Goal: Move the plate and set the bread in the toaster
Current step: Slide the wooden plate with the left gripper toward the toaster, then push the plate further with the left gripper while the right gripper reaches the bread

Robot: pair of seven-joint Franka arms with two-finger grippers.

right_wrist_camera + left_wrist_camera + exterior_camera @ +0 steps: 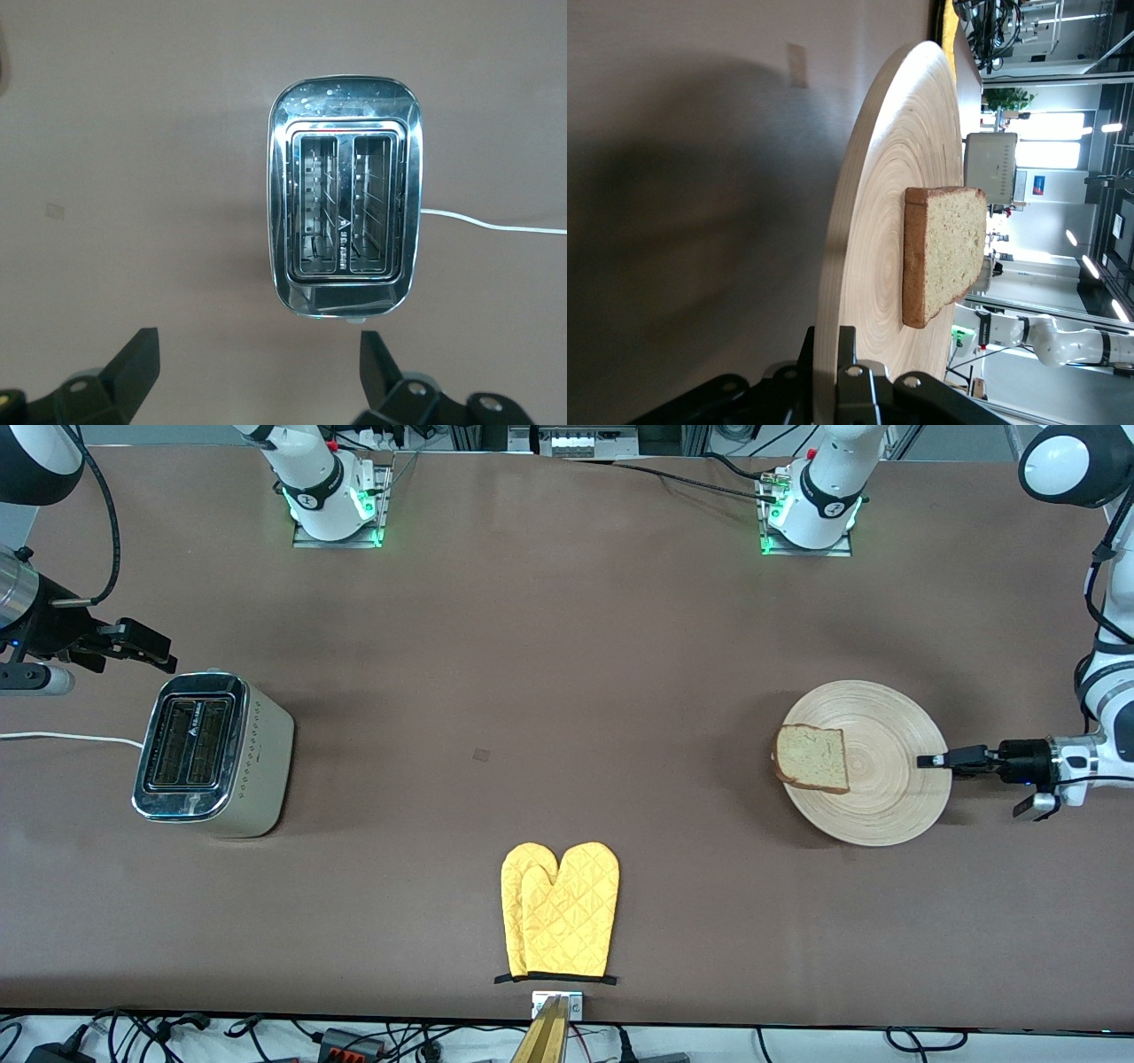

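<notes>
Wooden plate rim hidden in left gripper

Both arms are glossy white with black joint bands, green lights glowing at their bases; the left hand and right hand are black, trailing black cables

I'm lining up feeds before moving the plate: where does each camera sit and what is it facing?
Front view: high across the table, facing both bases; left gripper clamps the plate rim.
Left wrist view: along the plate, bread on it; left gripper shut on the rim.
Right wrist view: above the toaster; open right gripper.
Shared: the toaster and the bread.
</notes>
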